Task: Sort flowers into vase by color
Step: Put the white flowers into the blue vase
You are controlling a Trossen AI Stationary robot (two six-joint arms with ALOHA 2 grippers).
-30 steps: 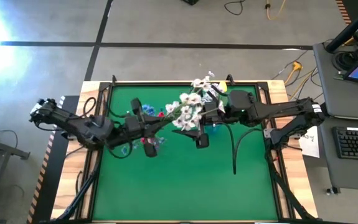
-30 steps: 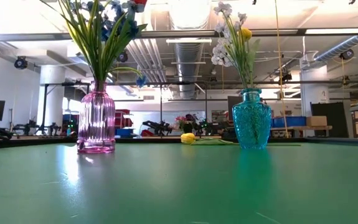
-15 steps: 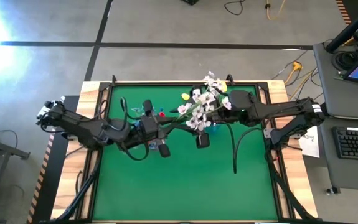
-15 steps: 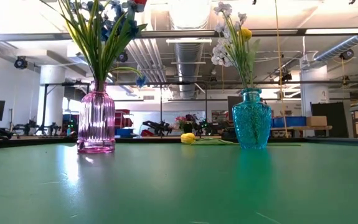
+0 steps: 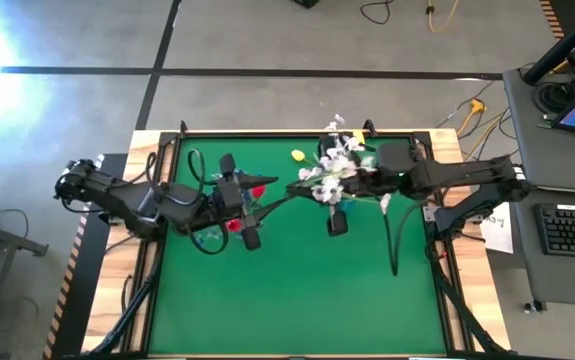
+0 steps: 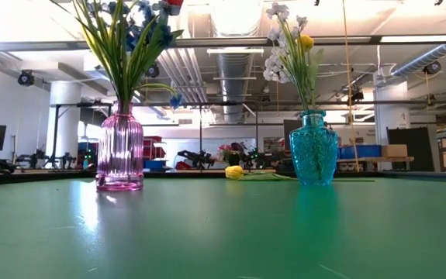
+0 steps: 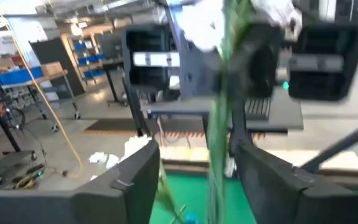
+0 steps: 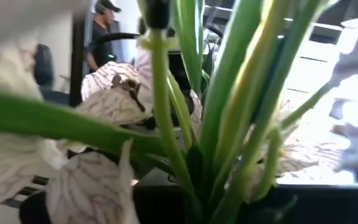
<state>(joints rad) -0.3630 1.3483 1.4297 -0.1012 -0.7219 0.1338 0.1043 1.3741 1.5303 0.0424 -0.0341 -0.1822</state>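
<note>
Right end effector clenched on the white flower spray's stems; left end effector released.
Light, floppy stems: grip low on the green stalks, never the blooms.

Two vases: one pink, one teal; one loose yellow flower.

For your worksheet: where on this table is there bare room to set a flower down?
The green mat is bare along its near half, below both arms. It is crowded around the pink vase, the blue vase and the white flowers.
</note>
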